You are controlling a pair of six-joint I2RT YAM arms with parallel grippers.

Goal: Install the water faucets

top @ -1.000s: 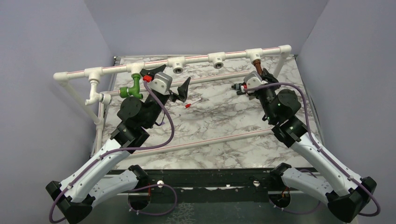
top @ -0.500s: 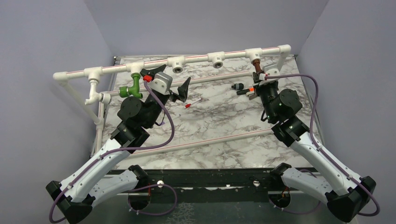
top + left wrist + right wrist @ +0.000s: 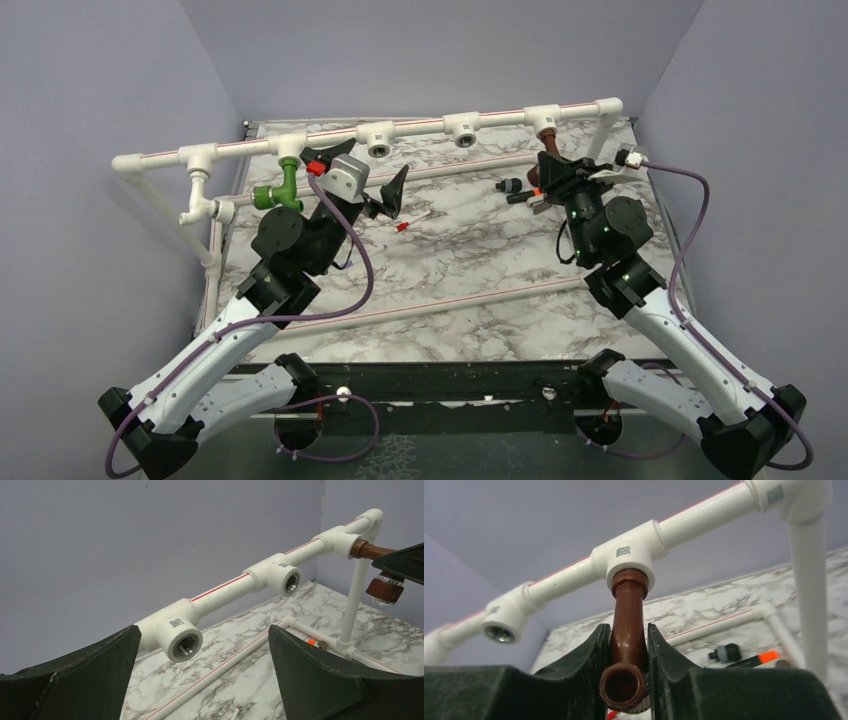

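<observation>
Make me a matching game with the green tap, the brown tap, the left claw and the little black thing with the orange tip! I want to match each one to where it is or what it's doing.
Things:
1. green faucet
2. brown faucet
3. left gripper
4. black piece with orange tip

Places or states:
A. lying on the marble table
B. open, holding nothing
C. pinched by the right gripper
D. on the left part of the pipe frame, no gripper holding it

Pairs: 1-D, 2-C, 3-B, 4-A

Right jaws, wider a second ago, now tight on the copper-coloured faucet (image 3: 628,615); wrist seemingly re-rolled.
</observation>
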